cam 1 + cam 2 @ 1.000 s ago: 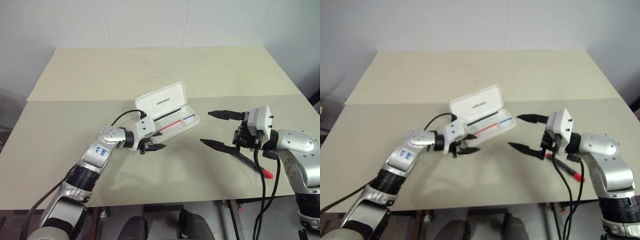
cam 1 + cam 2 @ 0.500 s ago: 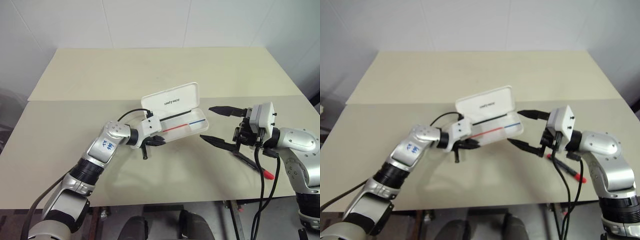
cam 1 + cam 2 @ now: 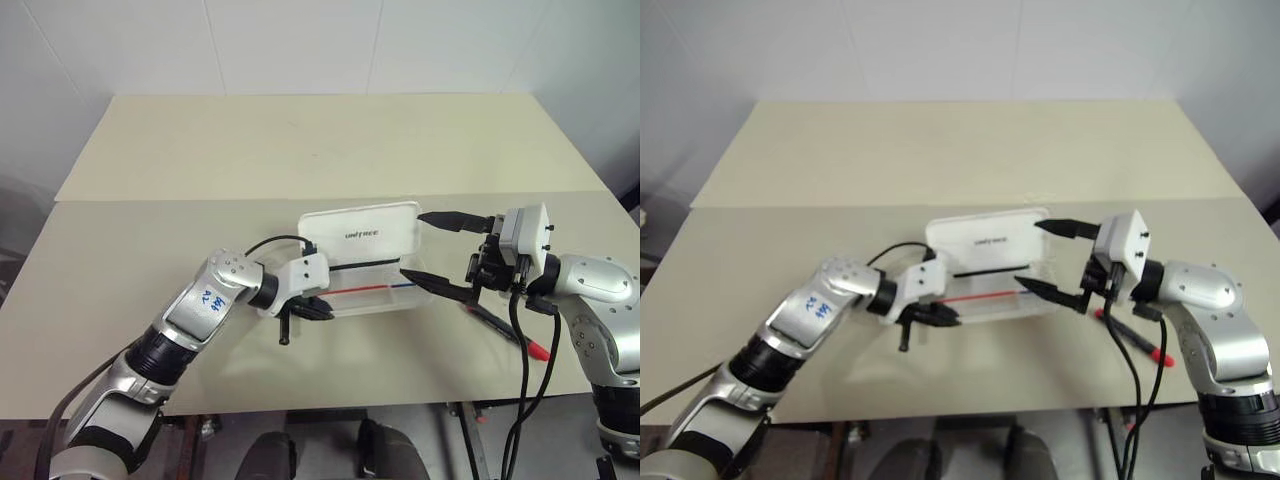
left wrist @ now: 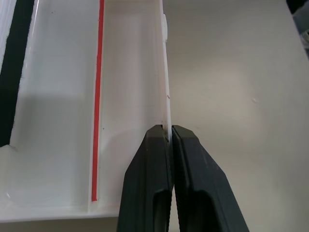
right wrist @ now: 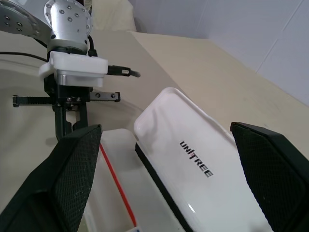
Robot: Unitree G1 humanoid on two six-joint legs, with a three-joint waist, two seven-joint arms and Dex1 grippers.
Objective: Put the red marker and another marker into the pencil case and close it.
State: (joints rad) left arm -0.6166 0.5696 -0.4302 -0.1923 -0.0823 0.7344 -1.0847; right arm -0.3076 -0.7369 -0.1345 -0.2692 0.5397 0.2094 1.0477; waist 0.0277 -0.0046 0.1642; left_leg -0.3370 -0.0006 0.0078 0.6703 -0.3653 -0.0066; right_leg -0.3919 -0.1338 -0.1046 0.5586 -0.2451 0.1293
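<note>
- Left tool [image 4: 170,137] pinched shut on front wall of white hard-plastic hinged pencil case [image 3: 375,270], open on beige worktop [image 3: 300,150].
- Right tool [image 3: 432,252] spread wide, empty, straddling case's right end.
- Slim black red-tipped marker [image 3: 512,332] flat below right tool, angled toward near edge; right arm nearer.

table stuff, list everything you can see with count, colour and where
table: one, beige, under everything
pencil case: one, white, open at table centre, lid up, red and blue lines in tray
red marker: one, black barrel with red end, on table below right arm
left pincer: one, black fingers, shut on the pencil case tray's near wall
right pincer: one, black fingers, open, fingers on either side of the case's right end
</note>
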